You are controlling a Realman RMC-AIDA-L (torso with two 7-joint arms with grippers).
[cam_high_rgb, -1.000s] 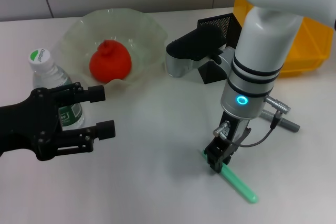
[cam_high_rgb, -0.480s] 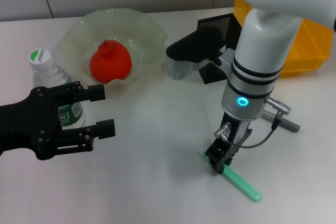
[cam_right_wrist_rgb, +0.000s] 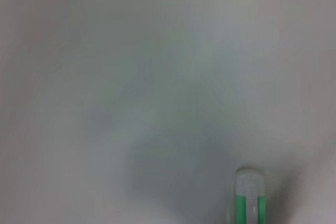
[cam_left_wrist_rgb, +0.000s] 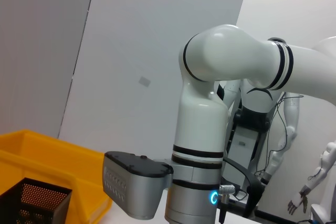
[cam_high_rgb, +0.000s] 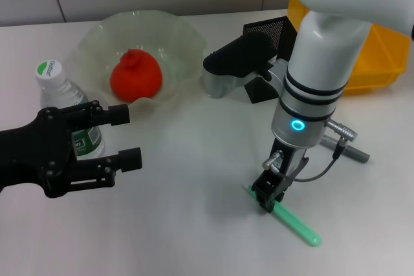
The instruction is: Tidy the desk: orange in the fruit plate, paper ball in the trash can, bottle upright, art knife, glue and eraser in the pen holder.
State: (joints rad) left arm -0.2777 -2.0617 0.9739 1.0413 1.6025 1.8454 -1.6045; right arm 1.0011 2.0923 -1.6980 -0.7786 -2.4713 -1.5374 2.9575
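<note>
Reaching straight down at lower right, the right gripper [cam_high_rgb: 270, 200] pinches one end of the green art knife [cam_high_rgb: 294, 223] lying on the desk (likely readying a lift); the left gripper [cam_high_rgb: 115, 137] hovers open, centre-left.

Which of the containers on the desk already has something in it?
The fruit plate: the orange sits inside. The pen holder and trash can show nothing visible inside.

You have the orange [cam_high_rgb: 135, 75] in the fruit plate [cam_high_rgb: 173, 35], bottle [cam_high_rgb: 64, 105] to its left, pen holder [cam_high_rgb: 266, 56] right, trash can [cam_high_rgb: 374, 56] beyond.
</note>
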